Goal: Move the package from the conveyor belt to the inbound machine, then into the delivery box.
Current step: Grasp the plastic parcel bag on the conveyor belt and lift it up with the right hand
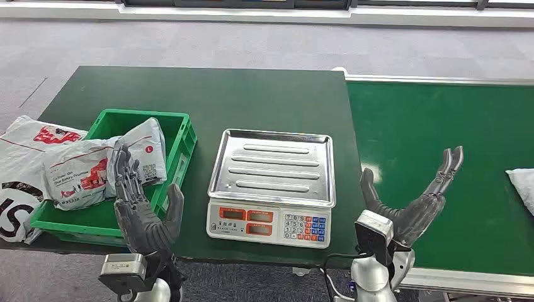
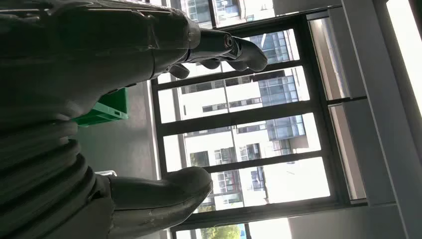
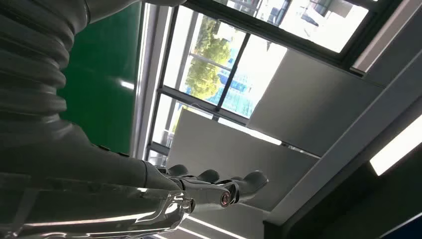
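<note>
At the far right edge of the belt (image 1: 434, 126) lies the package (image 1: 522, 187), well apart from the right hand (image 1: 412, 201), which, fingers wide like the left hand (image 1: 142, 201), should probably wait until it nears, then grasp across its middle.

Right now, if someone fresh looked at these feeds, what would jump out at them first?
Probably the steel-topped weighing scale at the middle of the green table, its tray bare. Left of it, the green crate holds printed mailer bags, with more piled outside it. Both hands, left hand and right hand, hang open and hold nothing, while a white package lies at the conveyor belt's right edge.
</note>
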